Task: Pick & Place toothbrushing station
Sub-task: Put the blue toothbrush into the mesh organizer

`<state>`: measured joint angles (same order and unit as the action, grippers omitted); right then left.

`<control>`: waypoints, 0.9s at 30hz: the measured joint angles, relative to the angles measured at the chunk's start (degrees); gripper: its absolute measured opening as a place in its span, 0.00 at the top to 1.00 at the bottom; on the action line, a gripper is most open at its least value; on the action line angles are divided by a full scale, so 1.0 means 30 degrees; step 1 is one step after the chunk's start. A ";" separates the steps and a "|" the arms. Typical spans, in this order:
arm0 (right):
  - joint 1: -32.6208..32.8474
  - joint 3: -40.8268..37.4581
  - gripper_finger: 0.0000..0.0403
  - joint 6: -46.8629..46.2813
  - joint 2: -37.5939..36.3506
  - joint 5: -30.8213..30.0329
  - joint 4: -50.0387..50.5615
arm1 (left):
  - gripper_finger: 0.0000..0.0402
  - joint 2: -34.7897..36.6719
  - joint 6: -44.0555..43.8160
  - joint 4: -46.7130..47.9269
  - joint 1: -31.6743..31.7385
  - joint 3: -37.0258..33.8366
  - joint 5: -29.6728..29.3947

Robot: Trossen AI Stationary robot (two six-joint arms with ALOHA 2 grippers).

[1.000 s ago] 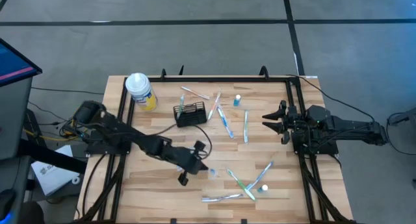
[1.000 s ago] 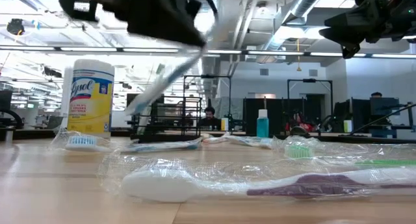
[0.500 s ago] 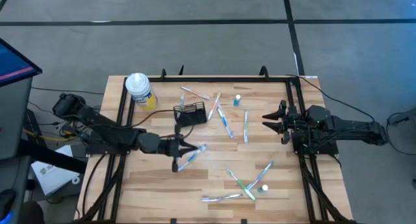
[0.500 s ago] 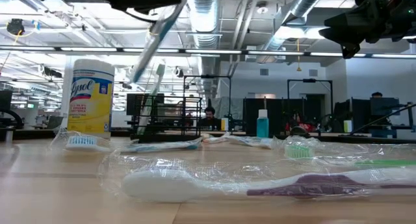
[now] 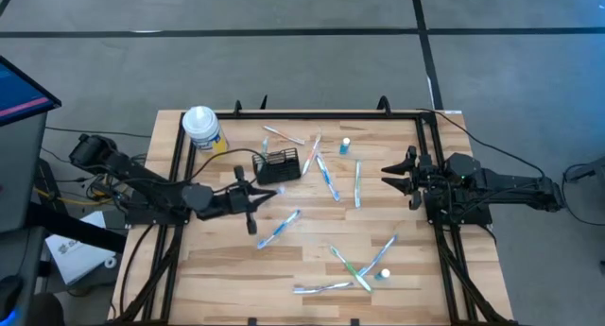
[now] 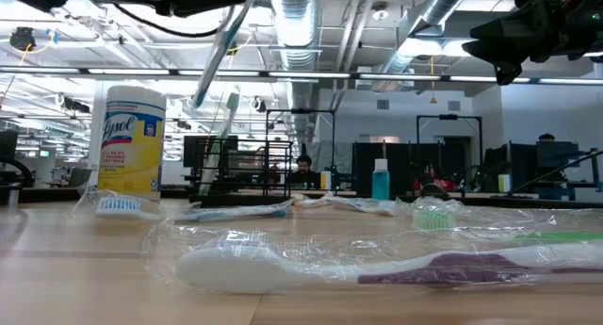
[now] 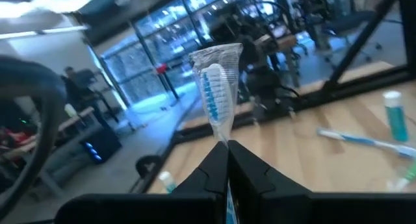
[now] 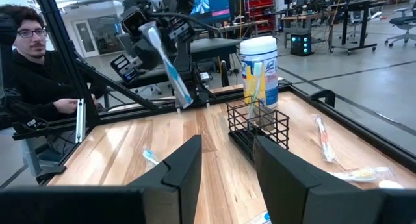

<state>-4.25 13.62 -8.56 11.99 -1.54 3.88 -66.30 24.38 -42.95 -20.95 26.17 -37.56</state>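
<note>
Beside the caddy, toothbrush higher than before.

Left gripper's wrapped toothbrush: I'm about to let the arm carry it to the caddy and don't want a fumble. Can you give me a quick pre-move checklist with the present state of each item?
1. Left gripper shut on the wrapped blue toothbrush: ok; the left wrist view shows the brush head sticking out beyond the closed fingers.
2. Toothbrush lifted off the table: ok; in the low view it hangs tilted in the air.
3. Black wire caddy upright: ok.
4. Room in the caddy: ok; one toothbrush stands in it, with space beside it.
5. Right gripper out of the way: ok, open at the table's right edge.
6. Brush lined up above the caddy: not ok; it is nearer the front.
</note>
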 joint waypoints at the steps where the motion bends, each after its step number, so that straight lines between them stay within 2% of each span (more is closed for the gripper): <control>1: 0.0000 -0.0006 0.67 -0.0005 0.0006 0.0000 0.0000 | 1.00 0.0000 0.0205 -0.0446 0.0007 -0.0176 -0.0252; 10: 0.0000 -0.0006 0.67 -0.0003 0.0000 -0.0004 0.0000 | 1.00 -0.0015 0.1578 -0.5107 0.0015 -0.1977 -0.2793; 17: 0.0000 -0.0001 0.67 -0.0003 0.0003 -0.0003 0.0000 | 1.00 -0.0015 0.2291 -0.8684 0.0852 -0.3280 -0.2775; 27: 0.0000 0.0001 0.67 0.0001 0.0006 0.0000 0.0000 | 1.00 -0.0022 0.0710 -1.0167 0.3517 -0.4289 -0.1553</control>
<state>-4.25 13.63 -8.56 12.01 -1.54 3.88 -66.37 26.51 -73.45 -10.40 13.30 -42.22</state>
